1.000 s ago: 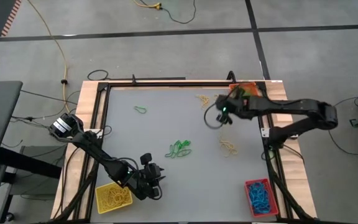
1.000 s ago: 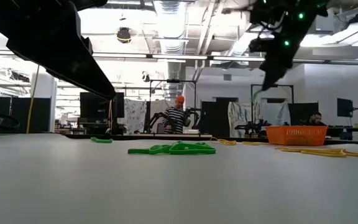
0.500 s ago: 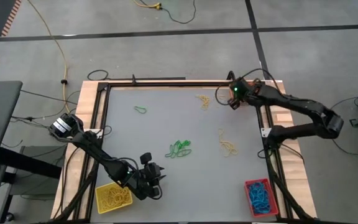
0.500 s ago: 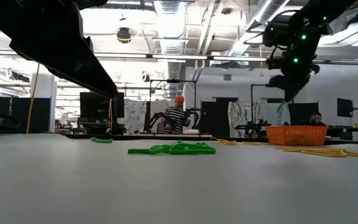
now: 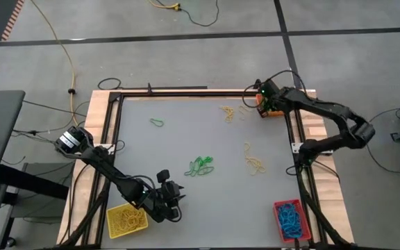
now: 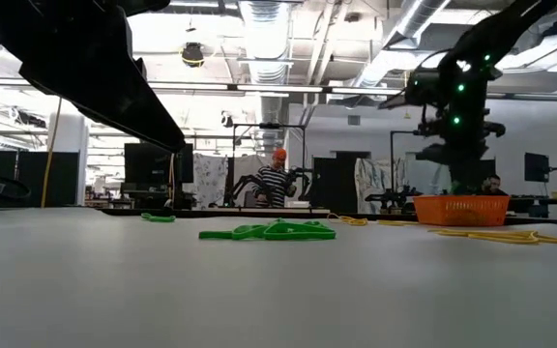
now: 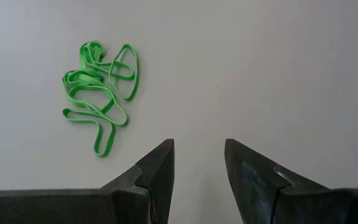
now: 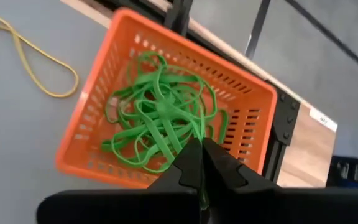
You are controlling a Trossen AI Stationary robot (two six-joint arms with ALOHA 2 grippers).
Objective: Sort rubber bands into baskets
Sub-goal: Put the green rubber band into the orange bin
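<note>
The orange basket (image 8: 79,134) stands in the table's far right corner with several green rubber bands (image 8: 157,118) in it. My right gripper (image 8: 199,146) hovers over it, pointing steeply down, shut on a green band. Near the front left, beside the yellow basket (image 5: 126,221) of yellow bands, my left gripper (image 7: 197,155) is open and holds nothing. It faces a heap of green bands (image 7: 98,93) lying mid-table. The red basket (image 5: 290,219), holding blue bands, sits at the front right. My right gripper pinches a green rubber band (image 8: 200,190) between its two fingers; only a thin sliver of it shows in the slit between them. The fingers come from above, slanting down over the basket. The hanging part blends into the green bands below, so I cannot tell where it ends.
Loose yellow bands lie at mid-right (image 5: 254,162) and near the far edge (image 5: 228,111). A single green band (image 5: 157,122) lies far left. A dark frame and wooden border (image 5: 311,125) run around the table. In the low view a person (image 6: 277,184) stands in the room behind.
My right gripper has swung from over the table toward the far right corner, sunk a little and rolled. It now stands over the orange basket with the green band, which dangled below it during the move.
</note>
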